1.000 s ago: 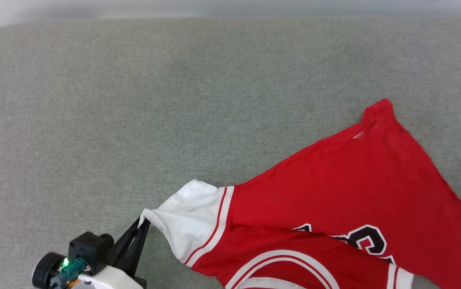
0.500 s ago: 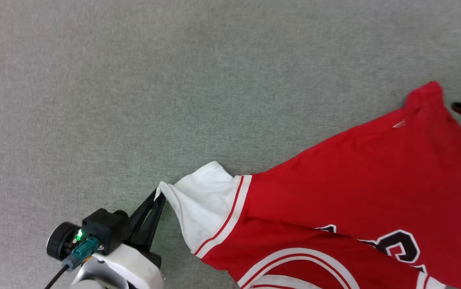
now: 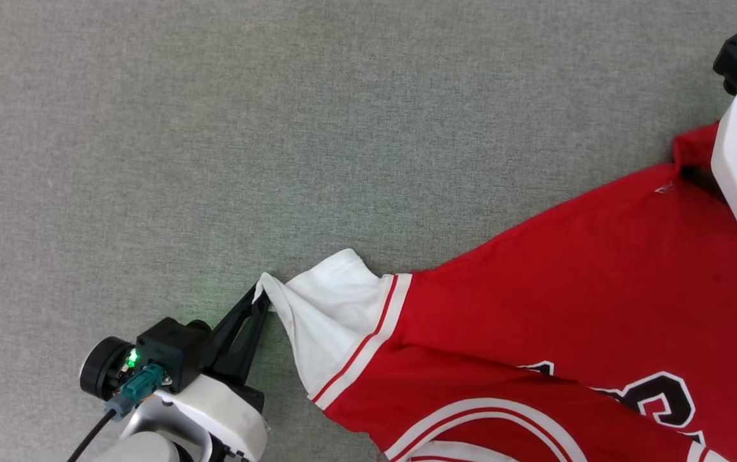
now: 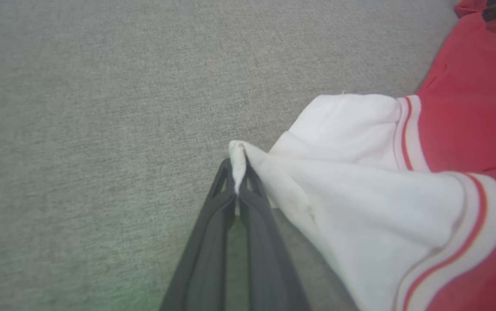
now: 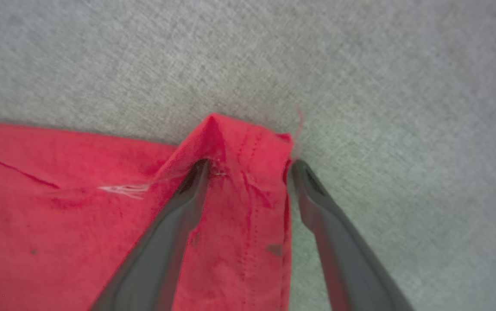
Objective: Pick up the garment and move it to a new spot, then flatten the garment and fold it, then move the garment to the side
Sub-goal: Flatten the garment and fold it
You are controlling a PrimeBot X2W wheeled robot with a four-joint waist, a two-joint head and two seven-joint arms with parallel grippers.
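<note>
Pinching the garment [image 4: 360, 216] — left gripper [image 4: 238, 168]; right gripper [image 5: 248, 166] spread.

Shirt [image 3: 567, 301]: red jersey with a white sleeve, a red-and-white striped band where white meets red, and black-and-white lettering cut off at 5 o'clock of the head view. It lies on a grey cloth surface [image 3: 278, 128] and takes up the 2-to-6 o'clock part, mostly flat, with a fold ridge running across the chest. The sleeve is stretched toward 8 o'clock, its tip pinched in the left gripper [image 3: 262, 296] and the fabric drawn into a taut cone. The far red corner is at 2 o'clock, stitched hem puckered. It sits between the spread fingers of the right gripper [image 5: 248, 166], one finger on the cloth, the other just off its edge.
</note>
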